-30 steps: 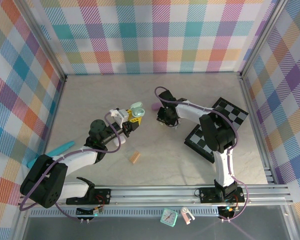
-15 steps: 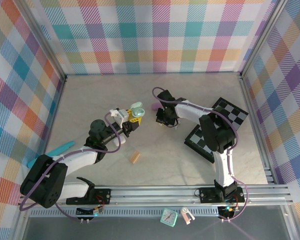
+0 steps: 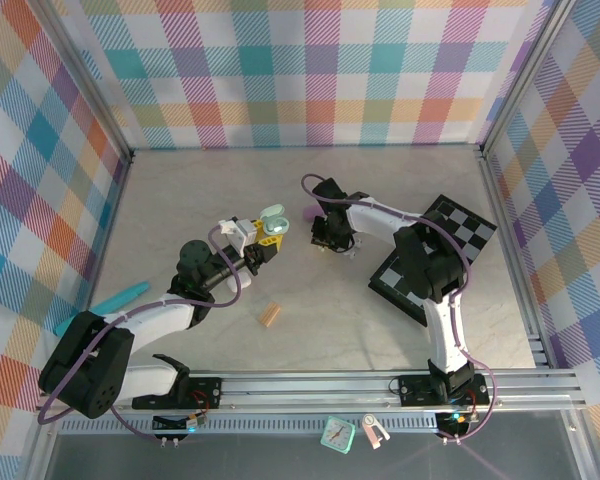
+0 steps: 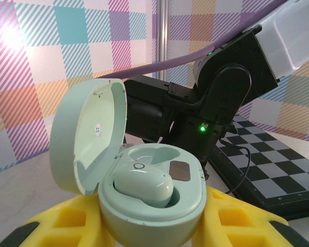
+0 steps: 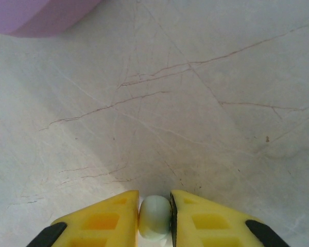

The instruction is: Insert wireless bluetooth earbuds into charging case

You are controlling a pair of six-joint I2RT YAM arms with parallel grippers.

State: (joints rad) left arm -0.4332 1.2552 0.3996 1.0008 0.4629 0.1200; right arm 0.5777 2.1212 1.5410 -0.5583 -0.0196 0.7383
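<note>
The right fingers [image 5: 108,218] pinch a pale green earbud [image 5: 155,216] at their very tips, close to the desk [image 5: 206,103]. So slight a hold may let it twist or pop out. Beyond, the left fingers [image 4: 67,226] clamp the open charging case [image 4: 154,208], one bud [image 4: 143,186] seated. A skewed approach would miss the free socket [image 4: 181,170].

We are seeing a tan block [image 3: 270,316] lying alone on the pale table [image 3: 180,200], near the front. A checkerboard [image 3: 470,228] is sitting askew at the right. A teal tool [image 3: 120,296] is lying by the left plaid wall [image 3: 40,150]. A small teal clock [image 3: 338,433] is resting below the rail [image 3: 310,385].
</note>
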